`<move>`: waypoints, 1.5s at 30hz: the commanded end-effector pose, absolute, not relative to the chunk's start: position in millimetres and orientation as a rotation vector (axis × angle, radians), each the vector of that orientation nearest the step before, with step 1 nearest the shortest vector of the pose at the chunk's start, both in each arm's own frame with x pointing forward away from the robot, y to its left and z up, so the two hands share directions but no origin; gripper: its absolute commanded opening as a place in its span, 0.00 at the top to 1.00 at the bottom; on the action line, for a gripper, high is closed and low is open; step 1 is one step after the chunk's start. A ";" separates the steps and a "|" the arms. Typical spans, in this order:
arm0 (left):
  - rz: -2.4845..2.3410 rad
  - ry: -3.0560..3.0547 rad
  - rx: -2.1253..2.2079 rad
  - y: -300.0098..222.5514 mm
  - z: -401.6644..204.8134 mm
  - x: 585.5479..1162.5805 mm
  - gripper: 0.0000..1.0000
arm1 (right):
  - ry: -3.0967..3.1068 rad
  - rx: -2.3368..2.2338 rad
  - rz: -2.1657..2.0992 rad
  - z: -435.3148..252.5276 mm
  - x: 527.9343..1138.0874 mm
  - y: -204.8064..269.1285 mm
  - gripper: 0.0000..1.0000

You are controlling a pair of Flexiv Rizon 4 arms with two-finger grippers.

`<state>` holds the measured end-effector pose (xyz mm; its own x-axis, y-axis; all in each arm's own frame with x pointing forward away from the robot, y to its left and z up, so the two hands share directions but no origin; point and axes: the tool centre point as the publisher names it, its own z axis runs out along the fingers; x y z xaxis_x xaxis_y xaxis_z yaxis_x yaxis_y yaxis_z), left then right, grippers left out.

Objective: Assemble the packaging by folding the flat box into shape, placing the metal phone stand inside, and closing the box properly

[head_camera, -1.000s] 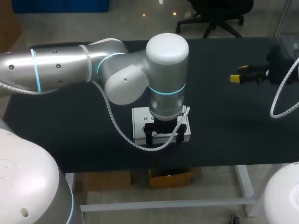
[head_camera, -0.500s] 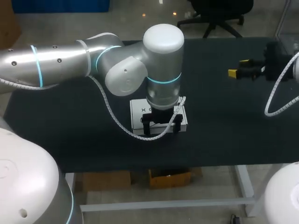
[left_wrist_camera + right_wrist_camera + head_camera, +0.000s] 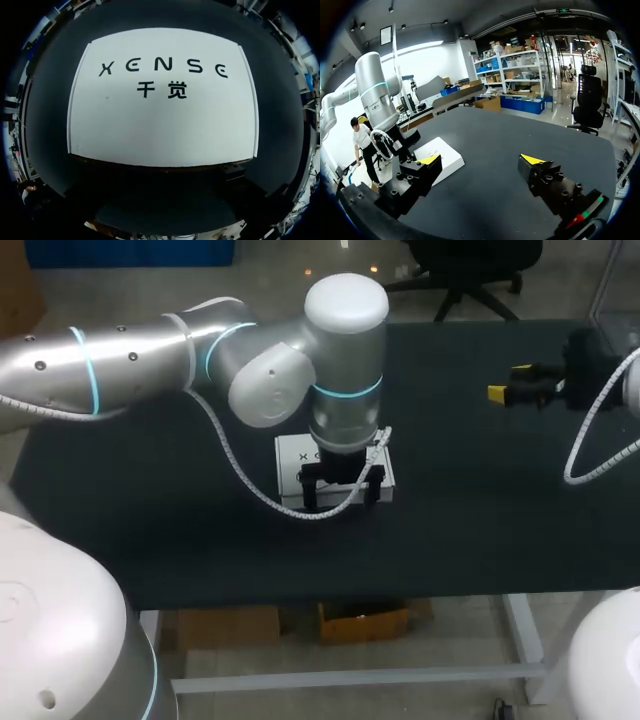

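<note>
A white box (image 3: 290,462) with black print lies flat and closed on the black table (image 3: 480,510). My left gripper (image 3: 340,495) points straight down over the box's near edge, its two dark fingers wide apart and open, both against the box's near side. The left wrist view is filled by the box's top (image 3: 165,115); its own yellow tips do not show there. At the far right, my right gripper (image 3: 510,382) hangs above the table, well apart from the box. In its own view the right gripper (image 3: 481,160) stands open and empty, with the box (image 3: 447,156) beyond one finger. No phone stand is visible.
My left arm (image 3: 130,365) stretches across the table's left half from the left edge, with its cable looping down beside the box. Bare black tabletop lies between the box and the right gripper.
The left gripper and the box under it have shifted together away from the table's front edge and slightly left. The right gripper drifted a little farther back.
</note>
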<state>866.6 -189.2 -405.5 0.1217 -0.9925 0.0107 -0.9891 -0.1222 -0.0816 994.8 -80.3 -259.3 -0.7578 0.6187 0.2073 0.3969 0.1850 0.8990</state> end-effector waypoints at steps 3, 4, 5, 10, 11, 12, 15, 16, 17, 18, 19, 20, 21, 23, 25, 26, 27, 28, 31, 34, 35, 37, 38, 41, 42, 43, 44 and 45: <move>-0.086 2.051 -2.314 -186.5 -403.1 892.4 0.00 | 2.253 0.978 1.616 -259.7 994.9 -81.5 0.00; -0.087 2.052 -2.312 -186.2 -402.9 897.2 0.00 | 2.253 0.978 1.616 -259.7 994.9 -81.5 0.00; -0.088 2.052 -2.311 -186.1 -402.8 900.4 0.00 | 2.253 0.978 1.616 -259.7 994.9 -81.5 0.00; -0.093 2.059 -2.298 -185.1 -401.8 921.9 0.00 | 2.253 0.978 1.616 -259.7 994.9 -81.5 0.00; -0.095 2.060 -2.296 -184.8 -401.6 926.0 0.00 | 2.253 0.978 1.616 -259.7 994.9 -81.5 0.00; -0.097 2.061 -2.294 -184.6 -401.6 929.9 0.00 | 2.253 0.978 1.616 -259.7 994.9 -81.5 0.00; -0.101 2.065 -2.290 -183.9 -402.1 941.5 0.00 | 2.253 0.978 1.616 -259.7 994.9 -81.5 0.00; -0.102 2.065 -2.289 -183.5 -402.5 945.5 0.00 | 2.253 0.978 1.616 -259.7 994.9 -81.5 0.00; -0.103 2.066 -2.288 -182.9 -402.8 949.8 0.00 | 2.253 0.978 1.616 -259.7 994.9 -81.5 0.00; -0.106 2.067 -2.288 -182.6 -403.2 953.9 0.00 | 2.253 0.978 1.616 -259.7 994.9 -81.5 0.00; -0.108 2.068 -2.289 -182.0 -403.6 958.1 0.00 | 2.253 0.978 1.616 -259.7 994.9 -81.5 0.00; -0.109 2.068 -2.290 -181.4 -404.0 962.6 0.00 | 2.253 0.978 1.616 -259.7 994.9 -81.5 0.00; -0.111 2.068 -2.291 -180.7 -404.2 966.9 0.00 | 2.253 0.978 1.616 -259.7 994.9 -81.5 0.00; -0.112 2.068 -2.293 -179.5 -404.4 974.3 0.00 | 2.253 0.978 1.616 -259.7 994.9 -81.5 0.00; -0.114 2.066 -2.296 -178.0 -404.2 982.8 0.00 | 2.253 0.978 1.616 -259.7 994.9 -81.5 0.00; -0.114 2.065 -2.297 -177.3 -403.8 986.8 0.00 | 2.253 0.978 1.616 -259.7 994.9 -81.5 0.00; -0.116 2.065 -2.298 -176.7 -403.2 990.6 0.00 | 2.253 0.978 1.616 -259.7 994.9 -81.5 0.00; -0.117 2.063 -2.299 -176.0 -402.5 996.0 0.00 | 2.253 0.978 1.616 -259.7 994.9 -81.5 0.00; -0.120 2.058 -2.301 -173.4 -399.1 1010.4 0.00 | 2.253 0.978 1.616 -259.7 994.9 -81.5 0.00; -0.128 2.053 -2.300 -172.4 -395.4 1024.5 0.00 | 2.253 0.978 1.616 -259.7 994.9 -81.5 0.00; -0.129 2.053 -2.300 -172.2 -394.5 1029.4 0.00 | 2.253 0.978 1.616 -259.7 994.9 -81.5 0.00; -0.133 2.052 -2.300 -172.3 -393.2 1038.8 0.00 | 2.253 0.978 1.616 -259.7 994.9 -81.5 0.00; -0.135 2.052 -2.299 -172.3 -392.9 1043.0 0.00 | 2.253 0.978 1.616 -259.7 994.9 -81.5 0.00; -0.136 2.056 -2.296 -172.0 -391.9 1056.7 0.00 | 2.253 0.978 1.616 -259.7 994.9 -81.5 0.00; -0.136 2.056 -2.295 -171.5 -391.4 1061.2 0.00 | 2.253 0.978 1.616 -259.7 994.9 -81.5 0.00; -0.137 2.057 -2.294 -171.0 -391.1 1066.0 0.00 | 2.253 0.978 1.616 -259.7 994.9 -81.5 0.00; -0.137 2.057 -2.293 -170.9 -391.3 1070.5 0.00 | 2.253 0.978 1.616 -259.7 994.9 -81.5 0.00; -0.137 2.058 -2.292 -170.7 -391.5 1074.8 0.00 | 2.253 0.978 1.616 -259.7 994.9 -81.5 0.00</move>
